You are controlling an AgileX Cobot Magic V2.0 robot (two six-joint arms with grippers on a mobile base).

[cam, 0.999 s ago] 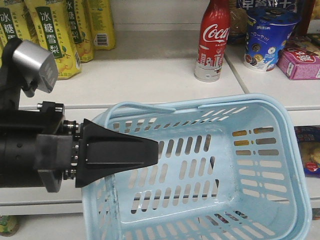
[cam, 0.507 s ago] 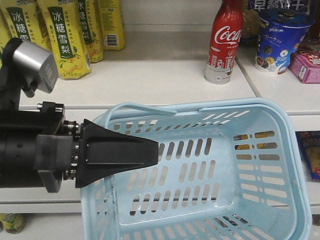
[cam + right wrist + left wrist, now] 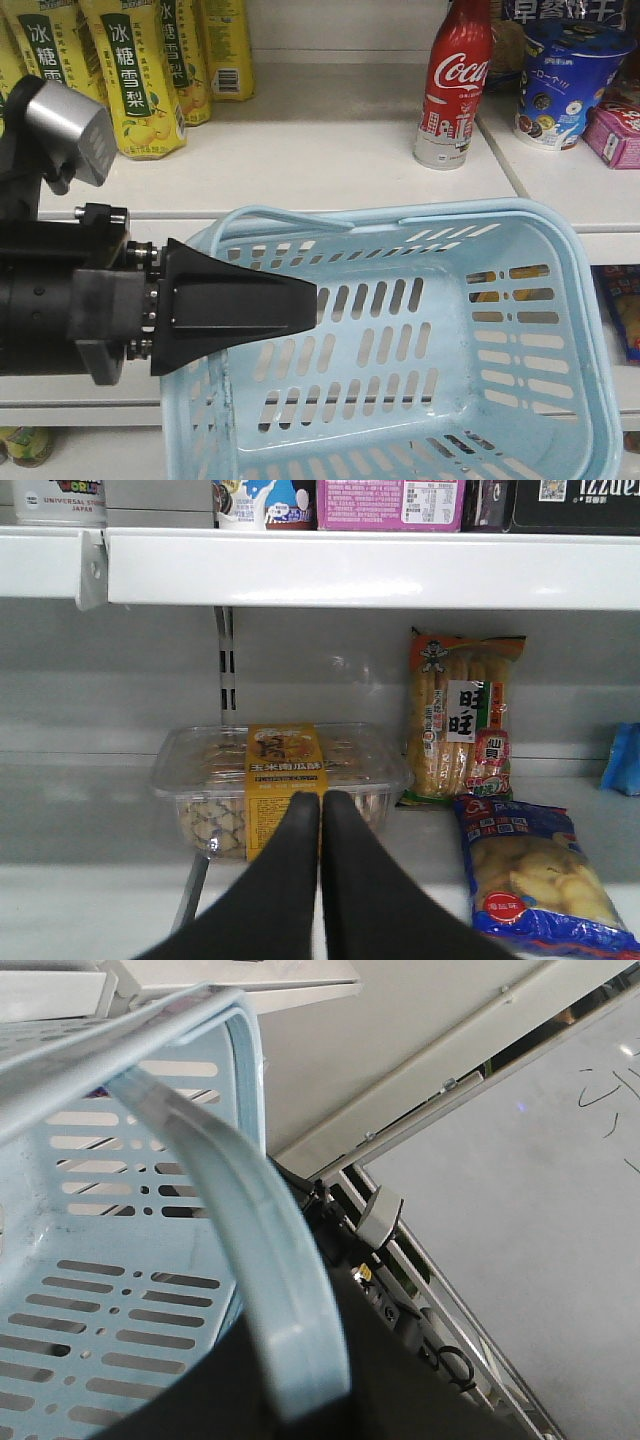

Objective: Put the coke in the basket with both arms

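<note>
The coke (image 3: 455,85), a slim red bottle with white script, stands upright on the white shelf behind the basket's far rim. The light blue basket (image 3: 500,212) hangs tilted below the shelf edge. My left gripper (image 3: 310,300), a black wedge, reaches in at the basket's left rim. In the left wrist view its jaws (image 3: 310,1400) are shut on the basket's hoop handle (image 3: 270,1270). My right gripper (image 3: 320,805) is shut with nothing between its fingers, low before a lower shelf. It does not show in the front view.
Yellow pear-drink bottles (image 3: 135,70) stand at the shelf's back left. A blue cup (image 3: 570,85) and a pink box (image 3: 618,135) sit right of the coke. Before the right gripper lie a clear biscuit box (image 3: 280,780), a cracker pack (image 3: 465,715) and a blue snack bag (image 3: 530,870).
The shelf and the coke have shifted to the right in the front view, and the basket sits slightly lower. The left gripper keeps its hold.
</note>
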